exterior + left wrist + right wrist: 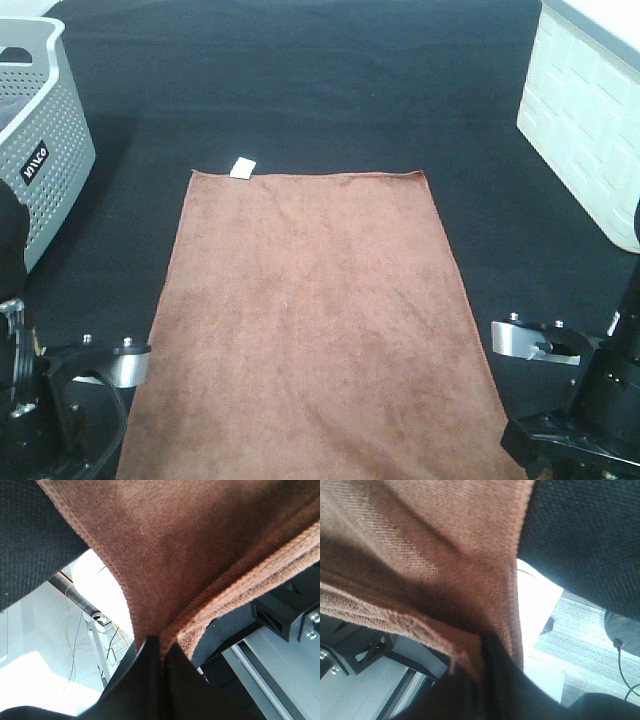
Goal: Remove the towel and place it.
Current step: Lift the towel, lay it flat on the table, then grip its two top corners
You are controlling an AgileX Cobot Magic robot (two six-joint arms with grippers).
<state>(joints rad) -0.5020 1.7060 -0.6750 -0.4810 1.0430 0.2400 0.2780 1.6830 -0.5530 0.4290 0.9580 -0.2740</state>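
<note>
The brown towel lies flat on the black table, its small white tag at the far left corner. In the left wrist view, my left gripper is shut on the towel's near left corner, which bunches between the black fingers. In the right wrist view, my right gripper is shut on the near right corner, with the stitched hem folded into the fingers. In the exterior high view both fingertips are hidden at the table's front edge.
A grey perforated laundry basket stands at the far left. A white ribbed container stands at the far right. My left arm and right arm flank the towel's near end. The black table extends behind the towel.
</note>
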